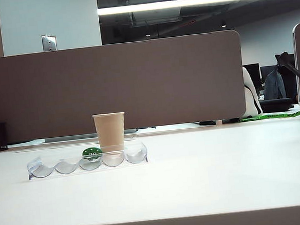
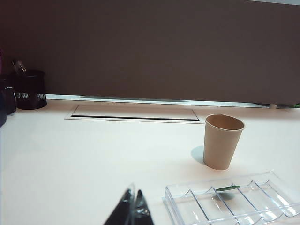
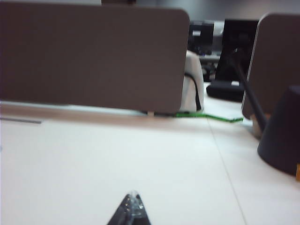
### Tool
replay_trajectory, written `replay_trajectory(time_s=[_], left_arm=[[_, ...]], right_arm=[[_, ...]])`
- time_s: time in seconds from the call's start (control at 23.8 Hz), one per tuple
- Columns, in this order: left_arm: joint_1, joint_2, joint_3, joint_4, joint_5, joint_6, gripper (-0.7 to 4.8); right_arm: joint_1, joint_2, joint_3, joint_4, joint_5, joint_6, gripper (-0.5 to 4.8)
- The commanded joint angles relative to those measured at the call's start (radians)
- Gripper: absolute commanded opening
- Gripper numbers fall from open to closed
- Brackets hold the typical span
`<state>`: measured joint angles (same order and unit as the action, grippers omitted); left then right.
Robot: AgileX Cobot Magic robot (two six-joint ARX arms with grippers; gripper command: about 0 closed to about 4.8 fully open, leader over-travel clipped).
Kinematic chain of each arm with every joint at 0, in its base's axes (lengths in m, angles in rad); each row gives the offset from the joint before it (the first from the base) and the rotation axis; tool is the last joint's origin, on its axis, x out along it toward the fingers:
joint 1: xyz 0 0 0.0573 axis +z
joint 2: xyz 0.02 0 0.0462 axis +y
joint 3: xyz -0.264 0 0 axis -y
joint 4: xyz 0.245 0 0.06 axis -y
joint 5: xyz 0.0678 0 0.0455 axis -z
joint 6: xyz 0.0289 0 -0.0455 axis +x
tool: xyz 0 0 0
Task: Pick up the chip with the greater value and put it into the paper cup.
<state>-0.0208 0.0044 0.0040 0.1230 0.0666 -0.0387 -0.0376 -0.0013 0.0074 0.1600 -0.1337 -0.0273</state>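
The left end effector [image 2: 133, 206] is pinched together and empty, well above the tabletop [image 2: 93, 159], back from the clear tray [image 2: 187, 206]; the right end effector [image 3: 131, 206], likewise closed on nothing, sits well away. Only the green chip [image 1: 92, 153] shows in the tray. The blue chip is nowhere visible, possibly already inside the paper cup [image 1: 110, 131], so little seems left.

neither arm appears in the exterior view. in the left wrist view only the tips of the left gripper [image 2: 133, 206] show, dark with clear pads, pressed together with no gap and nothing between them. the right gripper [image 3: 131, 206] shows likewise in its own wrist view: tips together, closed, empty, pointing roughly level.
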Motion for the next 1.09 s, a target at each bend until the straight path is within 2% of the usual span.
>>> replay_trajectory(time_s=[0.04, 0.17, 0.34, 0.46, 0.72, 1.09], left_arm=[[0.0, 0.001, 0.003, 0.013, -0.003, -0.003, -0.05], [0.0, 0.001, 0.003, 0.012, -0.004, 0.006, -0.05], [0.0, 0.001, 0.003, 0.011, -0.004, 0.066, -0.05], [0.0, 0.001, 0.003, 0.011, -0.01, 0.065, -0.05], [0.0, 0.001, 0.003, 0.013, -0.069, 0.065, -0.05], [0.0, 0.001, 0.003, 0.013, -0.064, 0.066, -0.05]], right_arm=[[0.0, -0.001, -0.001, 0.048, 0.005, -0.003, -0.02], [0.0, -0.001, -0.001, 0.046, 0.014, -0.003, -0.02], [0.0, -0.001, -0.001, 0.032, 0.068, -0.017, -0.02], [0.0, -0.001, -0.001, -0.006, 0.048, -0.06, -0.02], [0.0, -0.001, -0.001, -0.034, 0.02, -0.06, -0.02], [0.0, -0.001, -0.001, -0.095, 0.024, -0.061, -0.02]])
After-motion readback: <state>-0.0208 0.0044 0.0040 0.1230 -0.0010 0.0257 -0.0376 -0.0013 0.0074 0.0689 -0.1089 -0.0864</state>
